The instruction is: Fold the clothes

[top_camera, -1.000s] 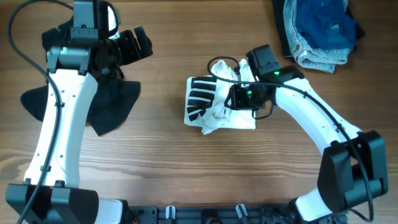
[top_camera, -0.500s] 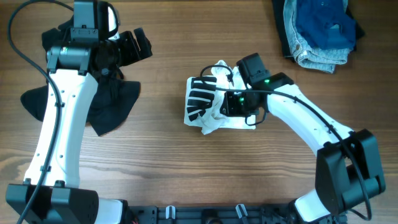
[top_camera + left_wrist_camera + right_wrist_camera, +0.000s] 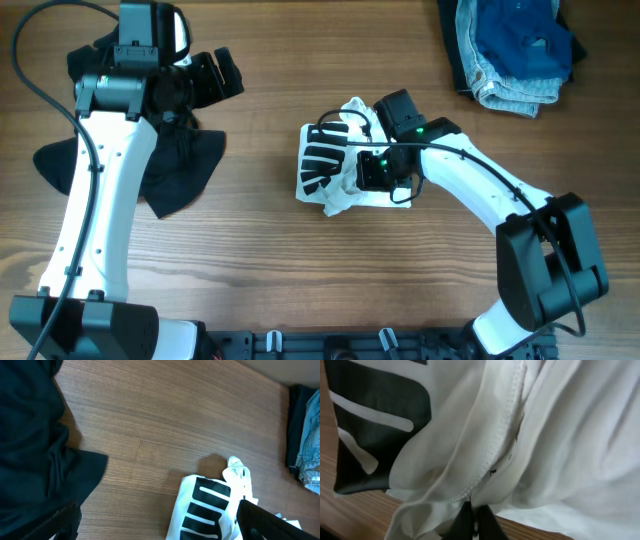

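Observation:
A white garment with black stripes (image 3: 330, 165) lies crumpled at the table's middle; it also shows in the left wrist view (image 3: 210, 507) and fills the right wrist view (image 3: 520, 435). My right gripper (image 3: 372, 170) sits on it, its fingers (image 3: 474, 522) pinched shut on a fold of the white cloth. My left gripper (image 3: 215, 75) is raised at the far left above a black garment (image 3: 165, 165), its jaws (image 3: 160, 525) wide apart and empty.
A pile of blue denim clothes (image 3: 515, 45) lies at the far right corner; its edge shows in the left wrist view (image 3: 305, 435). Bare wooden tabletop (image 3: 300, 270) spans the front.
My right gripper has come down onto the white garment and closed on it. The left arm has not moved.

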Tool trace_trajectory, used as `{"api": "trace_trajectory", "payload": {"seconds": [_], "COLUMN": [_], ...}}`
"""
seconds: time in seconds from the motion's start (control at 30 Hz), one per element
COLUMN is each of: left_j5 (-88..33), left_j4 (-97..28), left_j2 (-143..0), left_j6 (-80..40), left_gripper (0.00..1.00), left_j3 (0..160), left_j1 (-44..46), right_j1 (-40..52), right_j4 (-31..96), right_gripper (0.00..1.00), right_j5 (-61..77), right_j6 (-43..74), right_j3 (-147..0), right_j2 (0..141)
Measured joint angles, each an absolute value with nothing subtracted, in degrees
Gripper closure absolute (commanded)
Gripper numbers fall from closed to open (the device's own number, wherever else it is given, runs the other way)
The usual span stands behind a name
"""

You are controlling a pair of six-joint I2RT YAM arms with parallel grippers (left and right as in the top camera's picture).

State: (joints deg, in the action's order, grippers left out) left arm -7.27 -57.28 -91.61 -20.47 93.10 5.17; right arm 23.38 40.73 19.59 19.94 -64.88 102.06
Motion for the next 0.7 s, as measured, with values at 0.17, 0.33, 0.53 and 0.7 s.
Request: {"api": "trace_trajectory", "payload": {"seconds": [0.17, 0.33, 0.53, 0.7], "left_j5": [-7.27, -7.07, -5.52, -4.95], "left_j4": [-57.28, -57.36, -58.06, -58.11], "left_j2": [-91.61, -91.61, -91.61, -91.61], "left_j6": [-20.47, -20.47, -20.45, -20.45], "left_gripper": [0.00, 0.00, 0.00, 0.00], "left_j3": [93.10, 93.10, 93.10, 93.10], "left_j1": [5.17, 5.17, 5.17, 5.17], "right_j1": [23.09, 19.16, 10.48, 8.34], "right_j4": [42.11, 47.42, 54.06, 54.83], "right_gripper": [0.96, 0.96, 0.96, 0.96], "right_j5": [18.57, 18.04, 17.50, 16.97], "right_j6": [20.36, 20.29, 18.06, 16.49], "right_j3": [-64.88, -64.84, -64.82, -63.16], "right_j2": [102.04, 99.90, 91.90, 91.90]}}
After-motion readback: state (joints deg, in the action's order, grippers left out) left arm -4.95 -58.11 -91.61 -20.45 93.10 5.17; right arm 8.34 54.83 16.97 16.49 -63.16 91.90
